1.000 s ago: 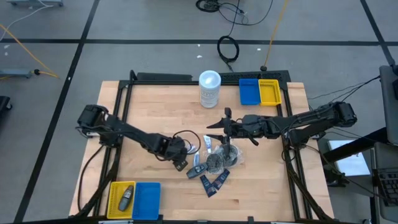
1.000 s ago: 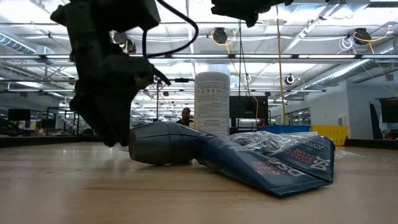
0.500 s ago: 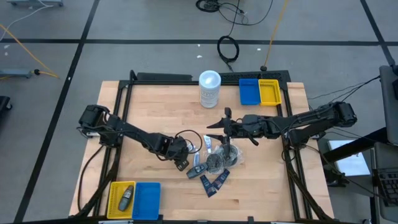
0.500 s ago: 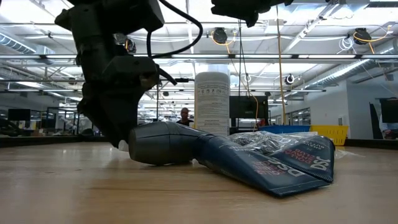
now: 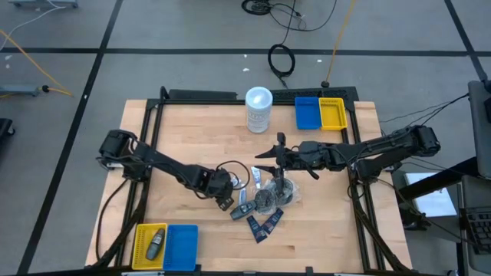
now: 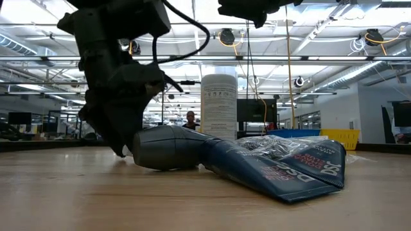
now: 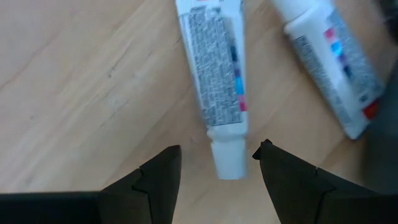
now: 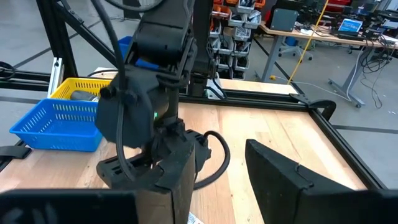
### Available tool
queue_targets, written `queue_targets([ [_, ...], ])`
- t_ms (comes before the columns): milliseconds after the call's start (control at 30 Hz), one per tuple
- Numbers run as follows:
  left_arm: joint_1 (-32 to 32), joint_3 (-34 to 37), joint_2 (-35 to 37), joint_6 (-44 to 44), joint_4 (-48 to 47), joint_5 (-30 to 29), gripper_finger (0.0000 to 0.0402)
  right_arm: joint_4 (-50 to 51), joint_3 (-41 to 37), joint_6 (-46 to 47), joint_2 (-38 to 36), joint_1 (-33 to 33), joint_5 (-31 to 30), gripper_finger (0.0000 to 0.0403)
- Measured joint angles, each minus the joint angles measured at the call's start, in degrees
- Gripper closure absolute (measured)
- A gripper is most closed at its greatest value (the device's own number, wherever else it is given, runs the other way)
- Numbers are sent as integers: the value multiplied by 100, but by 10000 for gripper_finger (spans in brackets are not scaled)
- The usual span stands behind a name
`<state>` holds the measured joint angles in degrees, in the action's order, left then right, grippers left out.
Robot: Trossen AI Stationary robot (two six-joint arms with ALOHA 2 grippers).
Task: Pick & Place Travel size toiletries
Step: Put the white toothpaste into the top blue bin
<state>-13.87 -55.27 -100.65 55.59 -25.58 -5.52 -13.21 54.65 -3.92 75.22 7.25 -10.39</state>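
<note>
1. Left claw [image 7: 214,163] spread open, straddling a white tube [image 7: 216,87] at the desk [image 5: 192,146] centre.
2. Right claw [image 5: 265,153] open above the toiletries pile [image 5: 265,203].
3. Near-left yellow bin [image 5: 140,234] holds a grey bottle [image 5: 155,242]; blue bin [image 5: 181,245] beside it.

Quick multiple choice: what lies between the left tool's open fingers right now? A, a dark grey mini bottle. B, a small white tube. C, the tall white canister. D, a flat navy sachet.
B: in the left wrist view the left tool is open over the wood, with the cap end of a small white tube lying between its fingers, not yet gripped.
</note>
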Motion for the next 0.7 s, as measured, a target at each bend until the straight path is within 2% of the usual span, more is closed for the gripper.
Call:
queue_targets([
  [133,29,-26,-182,-40,158,42,188,2,0,-2,0,0,-2,268],
  [700,98,-11,-157,-101,90,321,195,4,0,-24,0,-2,-2,268],
])
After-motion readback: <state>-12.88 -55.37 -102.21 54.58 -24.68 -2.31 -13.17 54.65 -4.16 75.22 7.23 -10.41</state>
